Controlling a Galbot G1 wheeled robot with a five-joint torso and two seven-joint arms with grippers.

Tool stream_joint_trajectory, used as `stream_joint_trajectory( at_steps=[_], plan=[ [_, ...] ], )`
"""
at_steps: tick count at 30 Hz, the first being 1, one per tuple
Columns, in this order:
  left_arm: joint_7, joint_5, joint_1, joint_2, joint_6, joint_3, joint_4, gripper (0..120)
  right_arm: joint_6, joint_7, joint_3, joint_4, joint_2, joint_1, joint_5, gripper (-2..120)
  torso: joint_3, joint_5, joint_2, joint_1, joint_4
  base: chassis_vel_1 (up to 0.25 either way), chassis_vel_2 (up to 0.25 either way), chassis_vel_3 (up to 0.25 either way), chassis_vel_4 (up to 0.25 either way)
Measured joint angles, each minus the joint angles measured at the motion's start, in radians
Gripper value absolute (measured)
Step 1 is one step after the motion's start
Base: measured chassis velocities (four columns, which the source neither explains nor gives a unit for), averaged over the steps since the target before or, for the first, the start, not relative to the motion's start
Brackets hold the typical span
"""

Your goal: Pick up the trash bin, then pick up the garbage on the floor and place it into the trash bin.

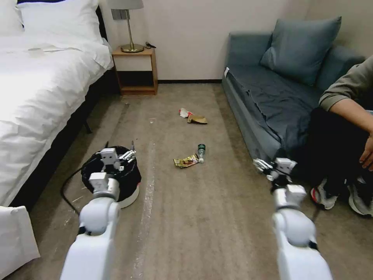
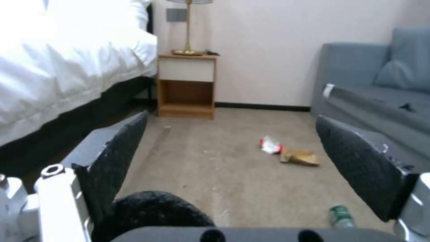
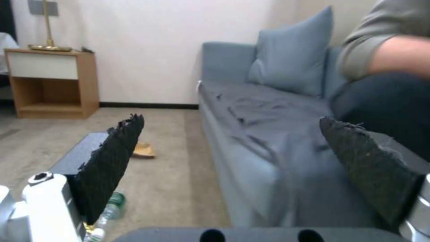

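Observation:
The trash bin (image 1: 131,196), white with a black bag liner, stands on the carpet beside the bed. My left gripper (image 1: 129,155) hovers over its rim, fingers open; in the left wrist view the liner (image 2: 152,208) lies just below the left gripper (image 2: 232,117). The garbage lies ahead: a clear bottle (image 1: 201,152) with a green label, a gold foil wrapper (image 1: 185,161) beside it, and farther off a red-and-white wrapper (image 1: 184,112) touching a tan paper scrap (image 1: 197,119). My right gripper (image 1: 261,165) hangs open near the sofa's front corner, right of the bottle (image 3: 112,205).
A white bed (image 1: 42,89) runs along the left, and a black cable (image 1: 66,186) trails from my left arm near the bin. A wooden nightstand (image 1: 136,72) with a lamp stands at the far wall. On the grey sofa (image 1: 272,101) at right sits a person, shoes (image 1: 324,196) on the floor.

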Motion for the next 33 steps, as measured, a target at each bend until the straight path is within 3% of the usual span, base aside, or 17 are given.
stream_joint_trajectory(
  at_steps=[3, 12, 14, 17, 19, 20, 22, 23, 25, 26, 28, 29, 30, 32, 33],
  plan=[
    [0.020, -0.005, 0.004, 0.000, -0.005, -0.008, 0.001, 99, -0.002, -0.013, 0.033, 0.060, -0.008, -0.055, 0.020, 100, 0.000, -0.0007, 0.000, 0.000, -0.0008, 0.000, 0.000, 0.000, 0.000],
    [0.052, 0.001, 0.018, 0.006, 0.003, -0.040, 0.023, 98, -0.010, -0.026, 0.002, 0.056, -0.018, -0.062, 0.045, 100, 0.000, -0.0001, 0.000, 0.000, -0.0001, 0.000, 0.000, 0.000, 0.000],
    [0.049, 0.004, 0.018, 0.006, 0.003, -0.050, 0.030, 98, -0.013, -0.027, -0.020, 0.047, -0.026, -0.063, 0.060, 100, 0.000, -0.0002, 0.000, 0.000, 0.0001, 0.000, 0.000, 0.000, 0.000],
    [-0.005, -0.001, 0.011, 0.005, 0.018, -0.062, 0.040, 98, 0.000, -0.044, -0.050, 0.022, -0.033, -0.064, 0.064, 100, 0.000, -0.0001, 0.000, 0.000, 0.0001, 0.000, 0.000, 0.000, 0.000],
    [-0.151, -0.055, 0.001, 0.002, 0.063, -0.064, 0.055, 97, 0.055, -0.078, -0.073, -0.017, -0.033, -0.064, 0.030, 100, 0.000, -0.0001, 0.000, 0.000, 0.0001, 0.000, 0.000, 0.000, 0.000],
    [-0.151, -0.055, 0.001, 0.002, 0.063, -0.064, 0.055, 97, 0.055, -0.078, -0.073, -0.017, -0.033, -0.064, 0.030, 100, 0.000, -0.0001, 0.000, 0.000, 0.0001, 0.000, 0.000, 0.000, 0.000],
    [-0.299, -0.135, -0.012, -0.004, 0.105, -0.066, 0.078, 97, 0.091, -0.094, -0.075, -0.039, -0.015, -0.065, 0.016, 100, 0.000, -0.0001, 0.000, 0.000, 0.0001, 0.000, 0.000, 0.000, 0.000],
    [-0.299, -0.135, -0.012, -0.004, 0.105, -0.066, 0.078, 97, 0.091, -0.094, -0.075, -0.039, -0.015, -0.065, 0.016, 100, 0.000, -0.0001, 0.000, 0.000, 0.0001, 0.000, 0.000, 0.000, 0.000],
    [-0.401, -0.221, -0.024, -0.009, 0.128, -0.064, 0.100, 96, 0.110, -0.102, -0.073, -0.052, -0.010, -0.068, 0.015, 100, 0.000, -0.0002, 0.000, 0.000, 0.0001, 0.000, 0.000, 0.000, 0.000],
    [-0.401, -0.221, -0.024, -0.009, 0.128, -0.064, 0.100, 96, 0.110, -0.102, -0.073, -0.052, -0.010, -0.068, 0.015, 100, 0.000, -0.0002, 0.000, 0.000, 0.0001, 0.000, 0.000, 0.000, 0.000],
    [-0.484, -0.288, -0.046, -0.019, 0.130, -0.067, 0.127, 96, 0.130, -0.118, -0.066, -0.059, -0.011, -0.075, 0.011, 100, 0.000, -0.0001, 0.000, 0.000, 0.0000, 0.000, 0.000, 0.000, 0.000],
    [-0.484, -0.288, -0.046, -0.019, 0.130, -0.067, 0.127, 96, 0.130, -0.118, -0.066, -0.059, -0.011, -0.075, 0.011, 100, 0.000, -0.0001, 0.000, 0.000, 0.0000, 0.000, 0.000, 0.000, 0.000],
    [-0.547, -0.332, -0.066, -0.026, 0.129, -0.080, 0.149, 96, 0.139, -0.122, -0.060, -0.060, -0.011, -0.076, 0.011, 100, 0.000, -0.0003, 0.000, 0.000, -0.0002, 0.000, 0.000, 0.000, 0.000],
    [-0.574, -0.356, -0.073, -0.029, 0.130, -0.092, 0.158, 96, 0.139, -0.123, -0.056, -0.060, -0.012, -0.073, 0.013, 100, 0.000, -0.0002, 0.000, 0.000, -0.0003, 0.000, 0.000, 0.000, 0.000],
    [-0.598, -0.389, -0.077, -0.032, 0.137, -0.121, 0.168, 96, 0.133, -0.124, -0.052, -0.059, -0.016, -0.064, 0.022, 100, 0.000, -0.0001, 0.000, 0.000, -0.0002, 0.000, 0.000, 0.000, 0.000]
  ],
)
